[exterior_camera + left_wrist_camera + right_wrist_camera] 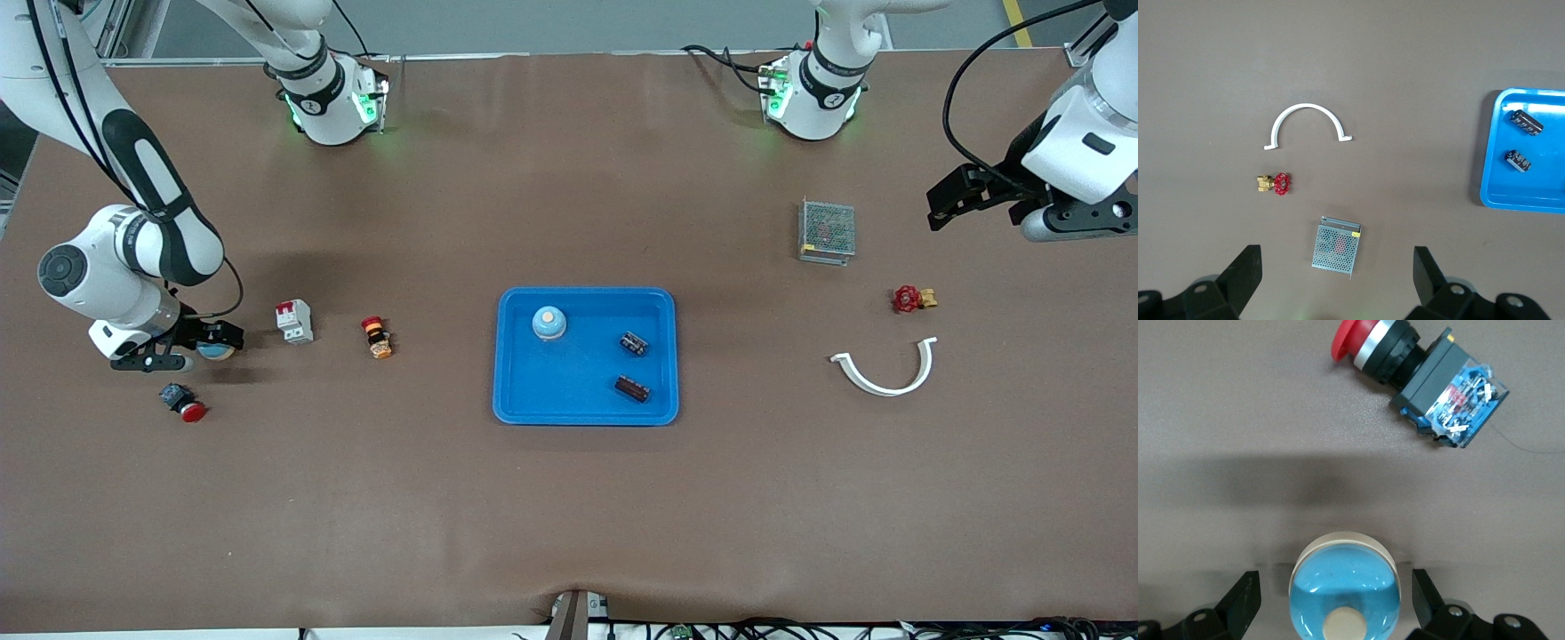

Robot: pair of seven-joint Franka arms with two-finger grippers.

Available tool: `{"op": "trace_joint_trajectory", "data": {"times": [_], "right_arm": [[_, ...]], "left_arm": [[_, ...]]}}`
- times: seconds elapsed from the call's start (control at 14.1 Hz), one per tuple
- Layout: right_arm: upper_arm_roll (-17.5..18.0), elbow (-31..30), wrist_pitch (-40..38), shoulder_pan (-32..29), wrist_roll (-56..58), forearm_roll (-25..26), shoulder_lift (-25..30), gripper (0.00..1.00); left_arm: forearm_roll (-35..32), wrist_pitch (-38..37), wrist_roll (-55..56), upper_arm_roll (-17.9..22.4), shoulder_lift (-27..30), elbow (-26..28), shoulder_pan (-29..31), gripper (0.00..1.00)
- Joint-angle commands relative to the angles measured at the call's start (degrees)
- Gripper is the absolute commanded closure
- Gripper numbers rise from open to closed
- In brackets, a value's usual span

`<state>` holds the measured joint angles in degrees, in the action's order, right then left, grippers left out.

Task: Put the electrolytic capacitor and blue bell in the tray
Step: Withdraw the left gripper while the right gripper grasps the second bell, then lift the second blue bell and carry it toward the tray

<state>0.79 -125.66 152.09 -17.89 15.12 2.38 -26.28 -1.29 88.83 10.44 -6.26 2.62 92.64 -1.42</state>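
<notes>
Bright blue plastic, shallow and with rounded corners, the tray [585, 411] lies in the middle of the table. It already holds one blue bell [548, 323] with a pale button and two dark ribbed capacitors [633, 343], so much seems done. A second bell [1345, 595], glossy and domed, sits on the brown mat at the right arm's end, between the wide-open fingers of the right gripper [1337, 603]; I judge it remains to be moved. Beside it lies a red push button [1418, 377]. Over its own end, the left gripper [1338, 280] waits open above a metal mesh box [1335, 245].
</notes>
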Motion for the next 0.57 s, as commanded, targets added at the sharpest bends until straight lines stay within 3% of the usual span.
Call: {"op": "trace_joint_trajectory", "data": {"times": [0.0,0.14,0.28,0.35,0.5], "right_arm": [[1.06,-0.11,0.75,-1.62,0.17,0.96,-0.35,0.0],[1.06,-0.11,0.75,-1.62,0.17,0.96,-0.35,0.43],[1.06,-0.11,0.75,-1.62,0.09,0.96,-0.35,0.95],[1.06,-0.02,0.75,-1.62,0.09,0.96,-0.43,1.0],[1.06,-0.02,0.75,-1.62,-0.09,0.79,-0.7,1.0]], "left_arm": [[1.02,0.2,-0.6,0.28,0.1,0.09,0.1,0.0],[1.02,0.2,-0.51,0.28,-0.16,0.09,0.1,0.0],[1.02,0.2,-0.51,0.28,-0.16,0.09,0.1,0.0],[1.02,0.2,-0.42,0.28,-0.16,0.09,0.1,0.0],[1.02,0.2,-0.42,0.28,-0.16,0.09,0.1,0.0]]}}
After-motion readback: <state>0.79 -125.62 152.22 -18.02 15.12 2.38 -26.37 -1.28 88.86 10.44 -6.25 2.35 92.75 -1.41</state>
